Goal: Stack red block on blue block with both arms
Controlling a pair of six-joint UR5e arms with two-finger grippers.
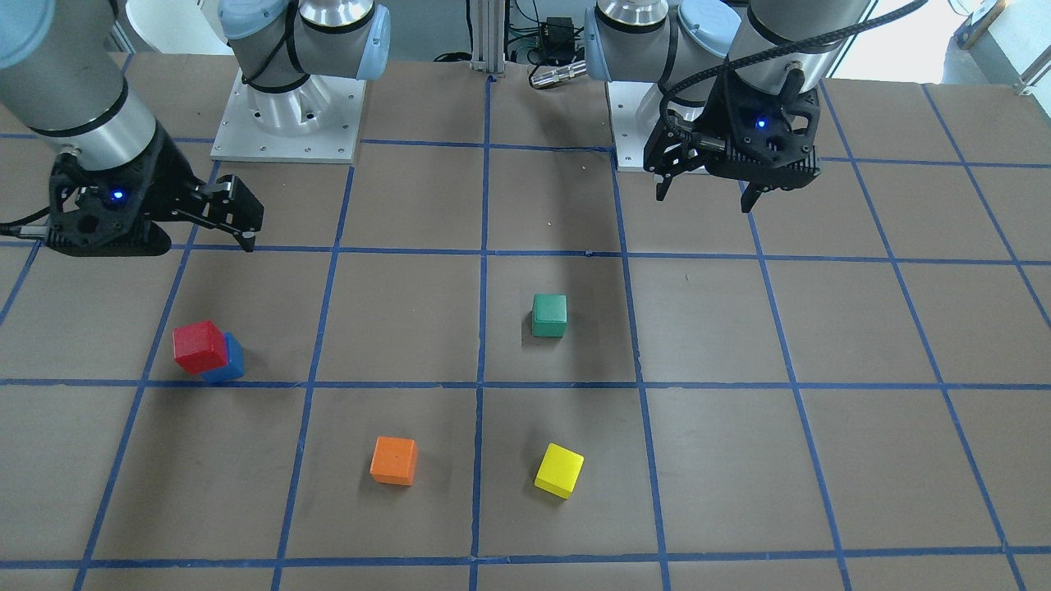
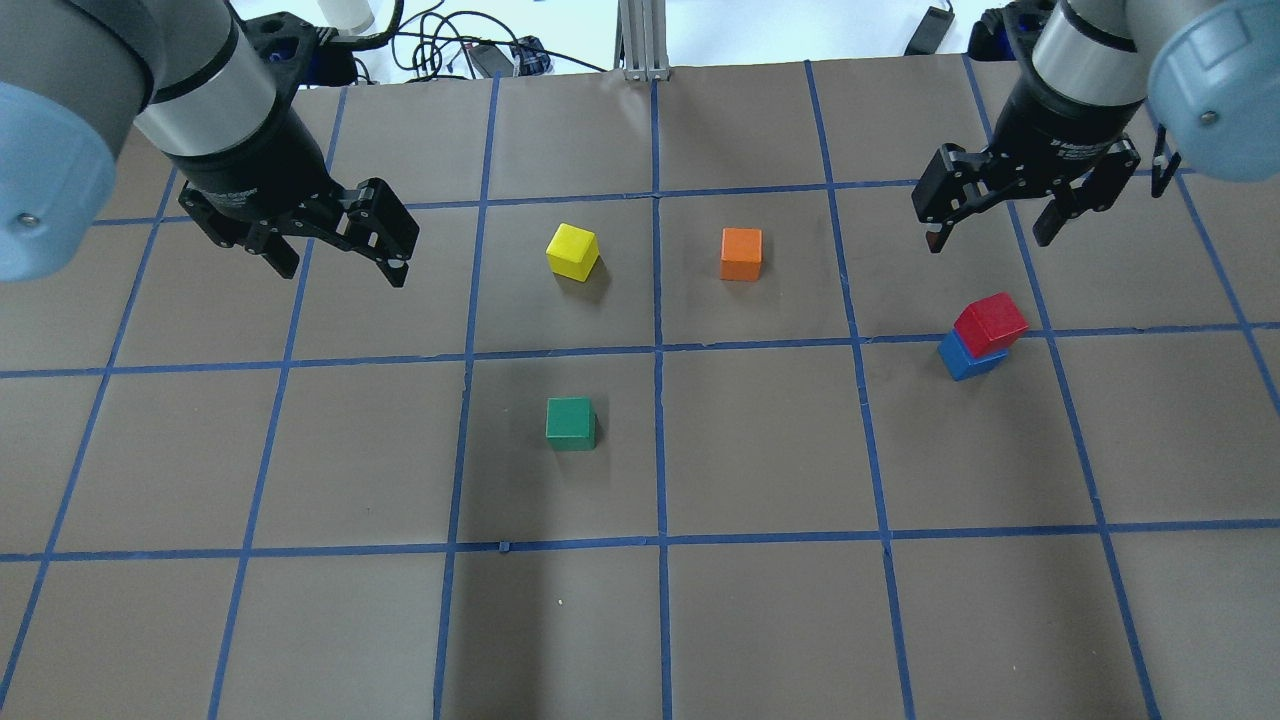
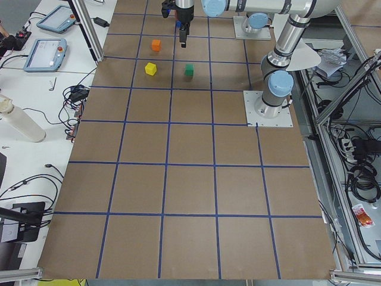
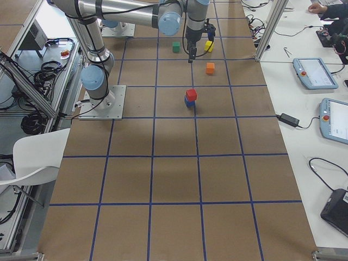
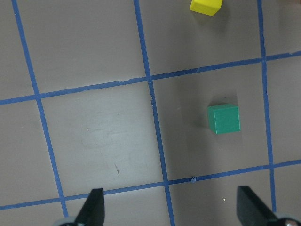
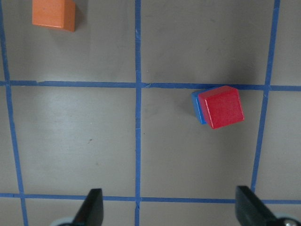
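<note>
The red block (image 2: 991, 322) rests on top of the blue block (image 2: 965, 358), a little offset and turned, on the table's right side. The stack also shows in the front view, red block (image 1: 199, 346) over blue block (image 1: 229, 363), and in the right wrist view, red block (image 6: 221, 107) over blue block (image 6: 197, 107). My right gripper (image 2: 988, 238) is open and empty, raised above the table just beyond the stack. My left gripper (image 2: 342, 272) is open and empty, raised over the table's left side, apart from all blocks.
A green block (image 2: 570, 422) sits near the table's middle, a yellow block (image 2: 572, 250) and an orange block (image 2: 741, 253) farther out. The brown table (image 2: 760, 620) carries a blue tape grid. The arm bases stand at the robot's edge (image 1: 287, 123).
</note>
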